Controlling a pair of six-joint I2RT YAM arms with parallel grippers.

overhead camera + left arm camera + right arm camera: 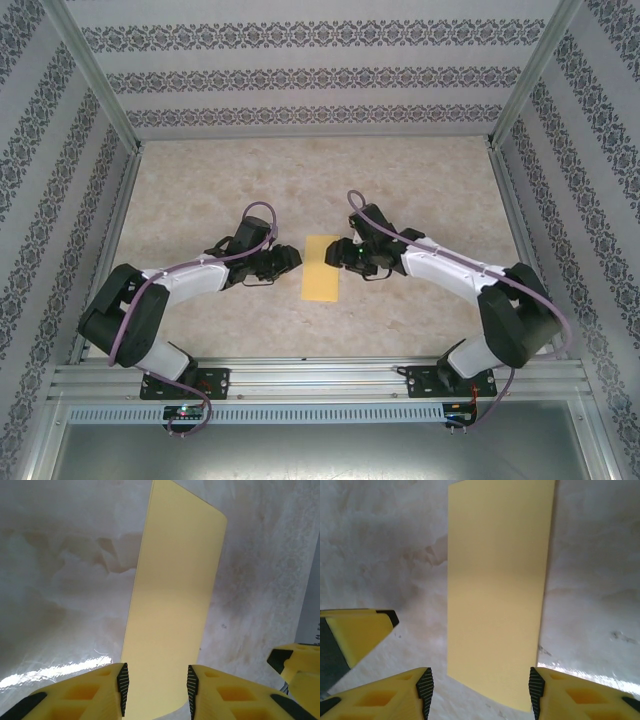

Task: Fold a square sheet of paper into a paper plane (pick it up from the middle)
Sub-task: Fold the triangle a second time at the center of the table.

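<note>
1. The yellow sheet of paper (321,267) is lying flat on the bench (200,180), folded narrow, between the two arms.
2. The left pincer (156,682) is standing spread, and the sheet's near end is showing between its fingers (123,685).
3. The right pincer (479,687) is also standing spread, wider, over the sheet's right long side.

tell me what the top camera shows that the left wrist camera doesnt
Top camera: the whole left arm and right arm meeting from either side of the yellow paper, patterned walls, the metal rail in front. Left wrist: the ribbed pads of the left tool close up, open, straddling the paper's near end. Both: the paper lying on the marbled table.
</note>
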